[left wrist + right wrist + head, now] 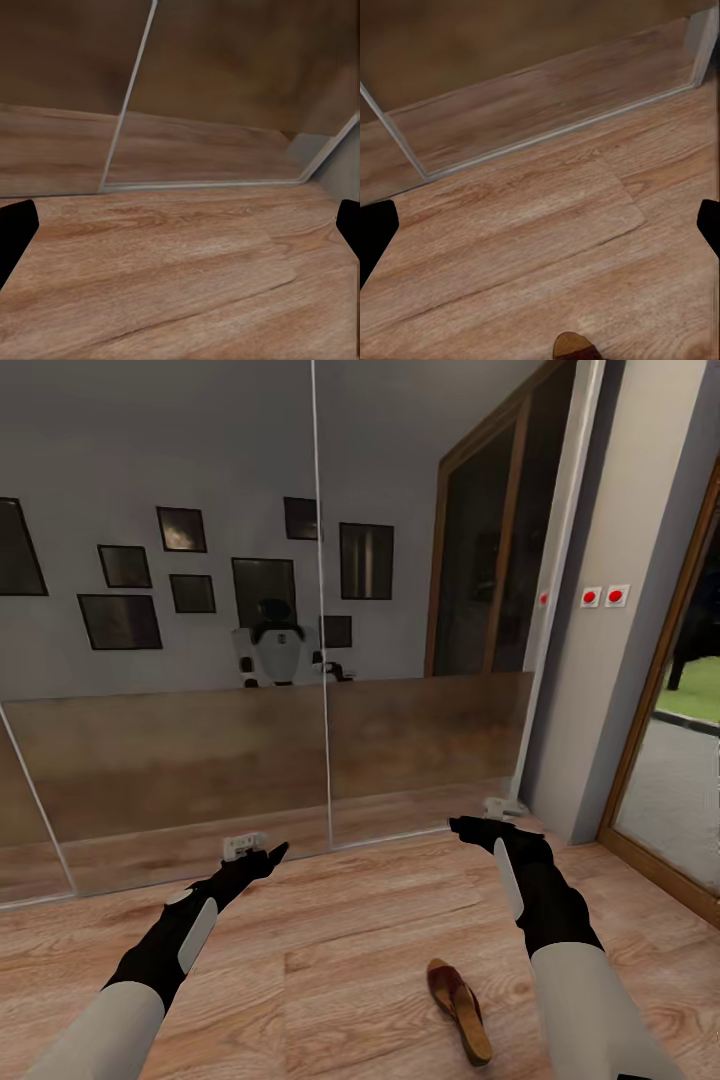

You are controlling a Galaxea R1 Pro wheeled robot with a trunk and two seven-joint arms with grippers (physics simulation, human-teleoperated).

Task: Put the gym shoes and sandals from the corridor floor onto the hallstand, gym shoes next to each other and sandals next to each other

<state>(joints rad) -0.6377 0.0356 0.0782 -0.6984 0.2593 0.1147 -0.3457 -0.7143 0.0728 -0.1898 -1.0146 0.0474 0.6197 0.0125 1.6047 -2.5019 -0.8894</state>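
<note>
One brown sandal (459, 1010) lies on the corridor floor (340, 950), near the bottom edge of the head view and just inside the right forearm. Its long axis runs roughly away from the robot, slanting a little: one end points toward the mirrored wardrobe doors (250, 660), the other toward the robot's base and slightly to its right. The tan footbed faces up, with the darker strap across it. In the right wrist view a small brown piece of that sandal (574, 347) shows at the frame's edge on the planks.

The left gripper (262, 857) reaches forward low over the floor, close to the bottom rail of the mirrored doors; in the left wrist view its two dark fingertips (15, 232) sit at opposite sides of the frame, spread wide with nothing between them but bare planks. The right gripper (470, 826) is likewise held out toward the doors, near the corner where the doors meet the grey wall (600, 690); its fingertips (375, 232) also stand wide apart, empty.

The doors reflect the robot and framed pictures.
</note>
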